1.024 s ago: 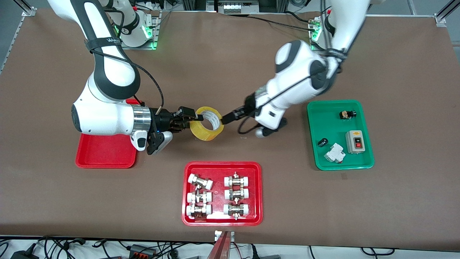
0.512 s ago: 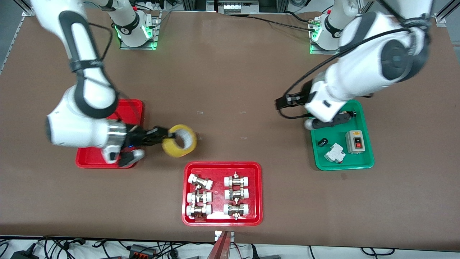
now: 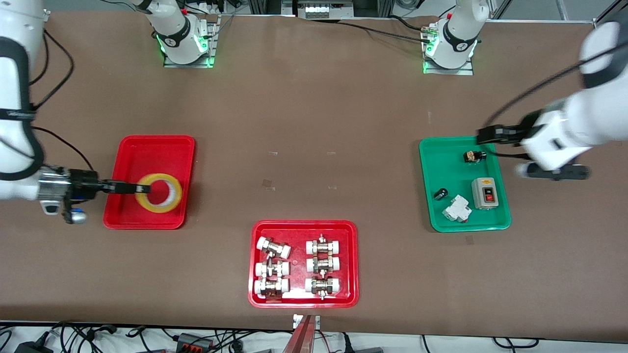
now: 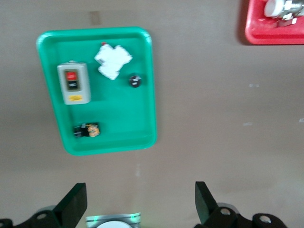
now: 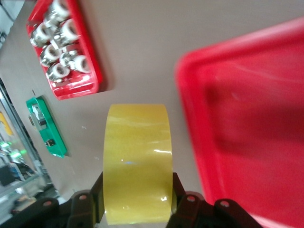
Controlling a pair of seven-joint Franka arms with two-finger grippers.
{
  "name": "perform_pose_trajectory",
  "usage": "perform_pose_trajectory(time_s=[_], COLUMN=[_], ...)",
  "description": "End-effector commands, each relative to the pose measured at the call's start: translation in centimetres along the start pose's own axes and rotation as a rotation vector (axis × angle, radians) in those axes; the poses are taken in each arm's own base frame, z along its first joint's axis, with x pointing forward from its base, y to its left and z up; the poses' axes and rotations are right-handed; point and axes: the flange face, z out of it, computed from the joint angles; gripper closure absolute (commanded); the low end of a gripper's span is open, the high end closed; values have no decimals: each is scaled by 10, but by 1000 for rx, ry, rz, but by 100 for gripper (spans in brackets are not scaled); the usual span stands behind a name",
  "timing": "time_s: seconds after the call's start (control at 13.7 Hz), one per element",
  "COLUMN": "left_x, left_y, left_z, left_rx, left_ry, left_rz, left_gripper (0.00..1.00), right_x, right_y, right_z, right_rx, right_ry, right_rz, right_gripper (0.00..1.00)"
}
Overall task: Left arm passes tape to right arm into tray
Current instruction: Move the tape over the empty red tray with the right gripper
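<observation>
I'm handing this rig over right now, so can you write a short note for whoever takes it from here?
Right hand: shut on the tape, holding it over the narrower red tray.
Left hand: open and empty, up over the edge of the green tray at its own end of the table.
Done: the tape is in the right hand, the left has let go.
Left: lower the tape into the narrower red tray, open the right hand, pull clear.
</observation>
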Motion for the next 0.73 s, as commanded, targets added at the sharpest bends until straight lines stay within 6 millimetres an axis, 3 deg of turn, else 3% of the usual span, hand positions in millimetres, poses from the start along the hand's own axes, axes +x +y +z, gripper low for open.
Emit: perform_pose_trajectory(time_s=[0.0,0.22,0.51,0.66], left_x=[-20,-46,-44,-38], left_y=[0,3,3,-7], left_z=[0,12,5,1], left_rx=[133,153,151,154], left_ry=[6,50,69,77], left_rz=[39,39,35,-2], left_gripper=[0,0,0,0], right_x=[2,7,2,2], right_y=[23,67,96,101], right_z=[10,20,26,29], right_rx=[22,46,86,89], right_ry=[-42,-62,-108,-110], right_rz=[-17,-79,-73,-82], right_gripper=[80,80,80,79])
